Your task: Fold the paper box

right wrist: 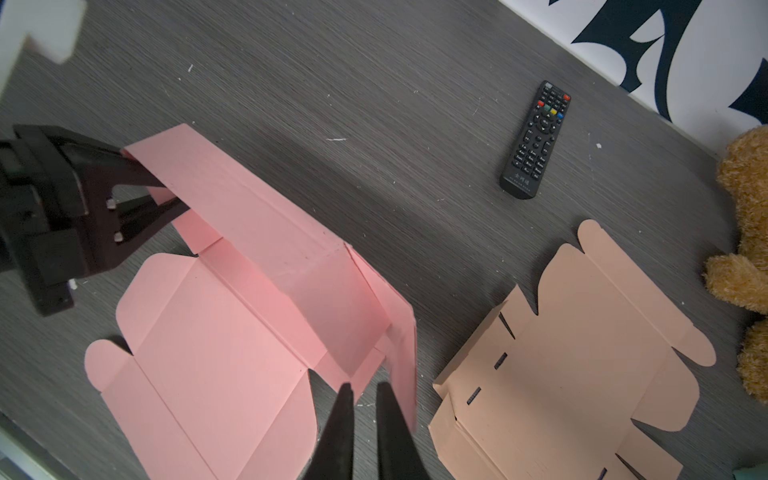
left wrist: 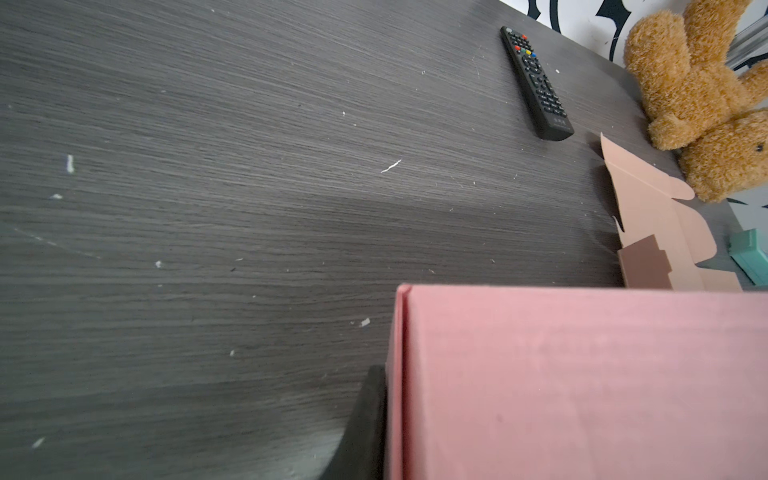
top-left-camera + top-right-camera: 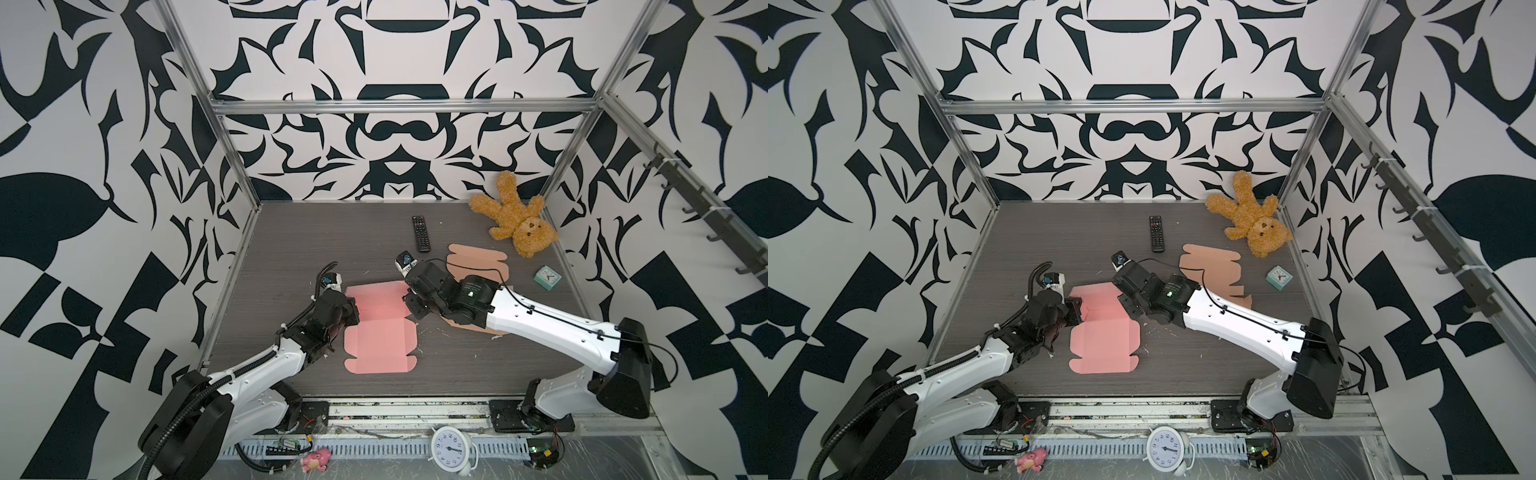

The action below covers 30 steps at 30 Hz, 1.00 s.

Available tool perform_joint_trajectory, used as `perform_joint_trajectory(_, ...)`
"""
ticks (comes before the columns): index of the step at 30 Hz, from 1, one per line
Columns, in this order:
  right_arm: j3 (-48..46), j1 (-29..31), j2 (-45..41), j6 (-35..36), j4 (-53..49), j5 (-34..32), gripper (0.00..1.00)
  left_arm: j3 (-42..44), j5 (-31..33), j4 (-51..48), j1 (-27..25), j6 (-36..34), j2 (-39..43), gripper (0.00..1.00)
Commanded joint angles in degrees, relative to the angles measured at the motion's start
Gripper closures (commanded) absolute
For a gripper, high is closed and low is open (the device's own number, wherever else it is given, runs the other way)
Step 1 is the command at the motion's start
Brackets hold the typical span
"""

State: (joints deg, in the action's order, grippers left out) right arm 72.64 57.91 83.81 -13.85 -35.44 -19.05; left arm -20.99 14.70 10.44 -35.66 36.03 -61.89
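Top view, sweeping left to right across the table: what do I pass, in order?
left gripper → pink paper box → remote → tan box sheet → small green clock. The teddy bear is left out because it spans the last two.

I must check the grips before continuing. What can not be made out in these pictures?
- Right gripper: right wrist view, this one can be made out; nothing between the fingers.
- Tan box: both top views, near part hidden under the right arm.
- Green clock: left wrist view, cut off by the edge.
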Motion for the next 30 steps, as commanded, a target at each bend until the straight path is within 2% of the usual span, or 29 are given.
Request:
perform_joint_trajectory(1,3.9,0.7,0.6,1.6,0.2,-3.0,0.86,-0.1,-0.4,-1.2,-0.1,1.2,1.2,0.85)
perform_joint_trajectory(12,5.9,1.4,5.6,2.4,-0.5,-2.2,0.85,-0.3,-0.5,-1.1,-0.1,1.3,2.0,0.85)
perform_joint_trajectory(30,8.4,1.8,7.2,4.1,3.1,0.3,0.84,-1.0,-2.2,-2.7,-0.1,2.6,6.0,0.85)
